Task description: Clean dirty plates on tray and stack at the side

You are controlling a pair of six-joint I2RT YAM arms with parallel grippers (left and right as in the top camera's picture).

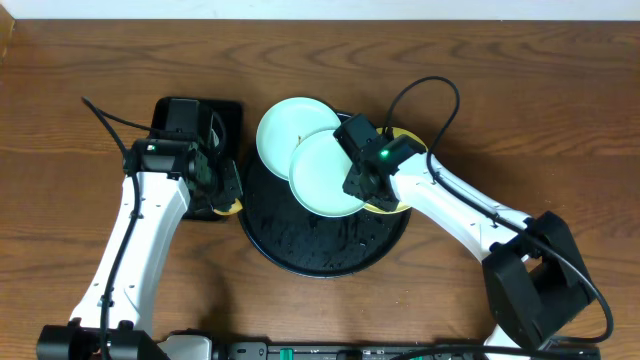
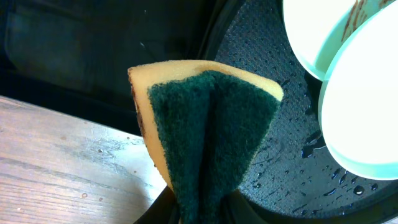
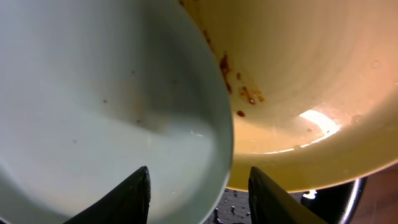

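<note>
tray (image 1: pixel 300 250) contents | two mint plates (image 1: pixel 325 175) | yellow plate (image 3: pixel 298 74) (brown smears)

No writing can be read in any of the three views: no label, brand, number or sign. The plates (image 1: pixel 290 125), the tray (image 1: pixel 300 250) and the sponge (image 2: pixel 211 137) show plain surfaces only. A few small pale and green marks sit on the dark equipment (image 1: pixel 290 352) at the bottom edge of the overhead view, but they are too small to make out.
</note>
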